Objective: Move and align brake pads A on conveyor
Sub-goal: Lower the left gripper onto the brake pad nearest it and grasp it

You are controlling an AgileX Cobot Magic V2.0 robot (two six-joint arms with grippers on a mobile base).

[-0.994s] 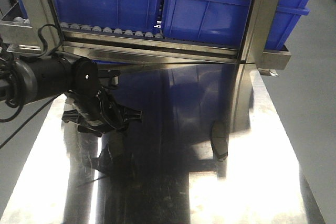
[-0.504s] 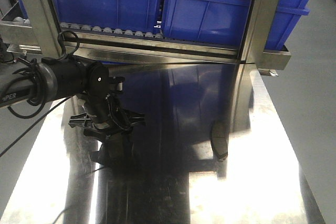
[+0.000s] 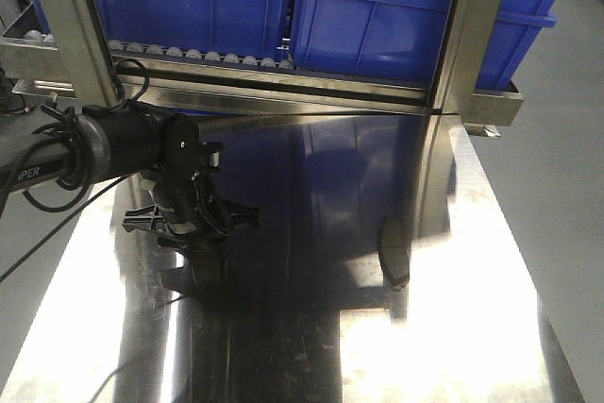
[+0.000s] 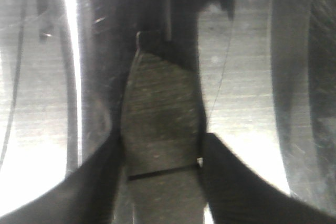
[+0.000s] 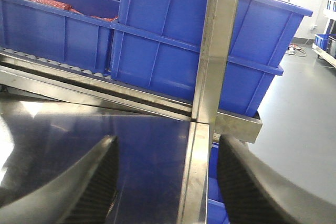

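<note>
In the left wrist view a grey-brown brake pad (image 4: 163, 108) with a thin dark groove lies lengthwise between my left gripper's dark fingers (image 4: 100, 182), which press against both its sides. The front view shows that left gripper (image 3: 193, 233) pointing down close over the shiny steel table (image 3: 311, 327), left of centre. I cannot tell whether the pad rests on the steel. A second small dark curved piece (image 3: 394, 260), probably another brake pad, sits right of centre. My right gripper (image 5: 165, 182) is open and holds nothing, above the table's right edge. The conveyor is out of view.
Blue bins (image 3: 377, 7) stand on a roller rack (image 3: 189, 52) along the table's far side. A steel upright post (image 3: 462, 35) rises at the back right, seen close in the right wrist view as the post (image 5: 215, 45). Black cables (image 3: 47, 186) trail off the left arm.
The left arm shifted slightly right and its gripper came down a little over the table at first. Since then it has hardly moved. The dark piece on the right stayed put.
</note>
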